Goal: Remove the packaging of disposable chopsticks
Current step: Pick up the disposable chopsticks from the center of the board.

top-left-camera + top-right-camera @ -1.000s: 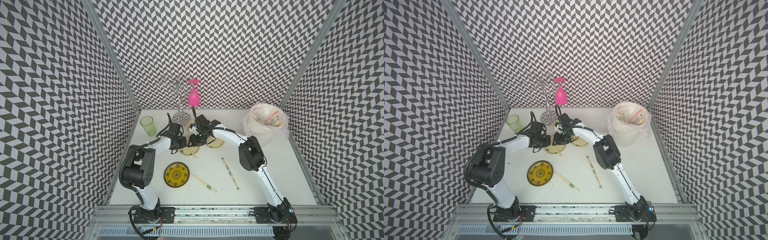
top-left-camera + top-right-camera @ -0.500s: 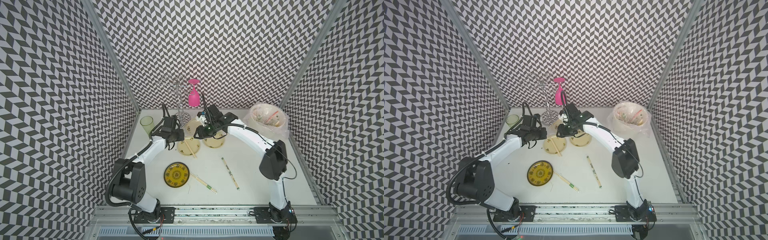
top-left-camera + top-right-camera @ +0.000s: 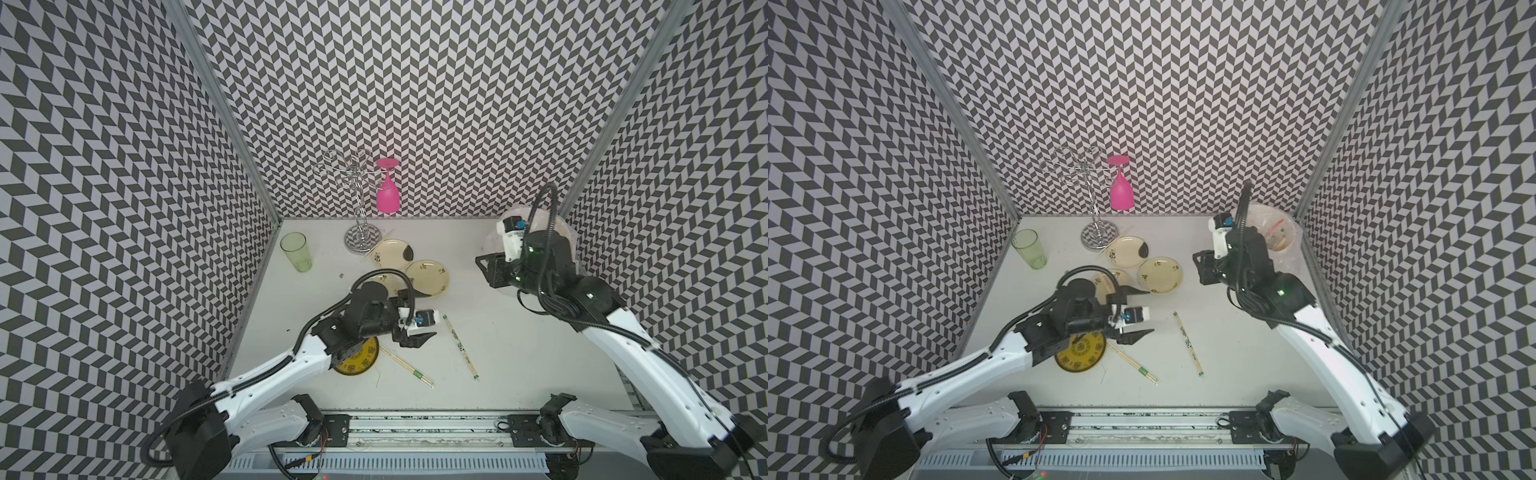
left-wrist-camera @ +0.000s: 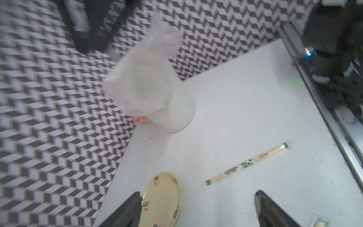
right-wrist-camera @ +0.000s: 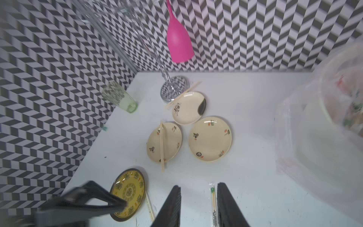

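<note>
Plastic-sleeved chopsticks (image 4: 247, 163) are laid crosswise just ahead of the wide-open, empty left tool (image 4: 197, 192), far from the parted right tool (image 5: 199, 185).

Desk (image 3: 519, 353): white, smooth, matt.
Clear sleeve (image 4: 231, 170): thin glossy plastic film over pale wooden sticks.
Bare chopsticks (image 5: 162, 146): pale unvarnished wood, matt.
Cream plate (image 5: 210, 138): hard, glossy, glazed look.
Yellow plate (image 5: 127, 193): glossy, with a dark rim.
Pink goblet (image 5: 178, 41): smooth, opaque, satin plastic.
Green tumbler (image 5: 119, 97): translucent, glossy.
Rack (image 3: 359, 195): polished metal wire, mirror-bright base.
Bin bag (image 4: 145, 78): thin, crinkled clear film.
Left tool (image 4: 198, 194): fingers (image 4: 129, 208) matt black plastic.
Walls (image 3: 415, 83): flat matt print.
</note>
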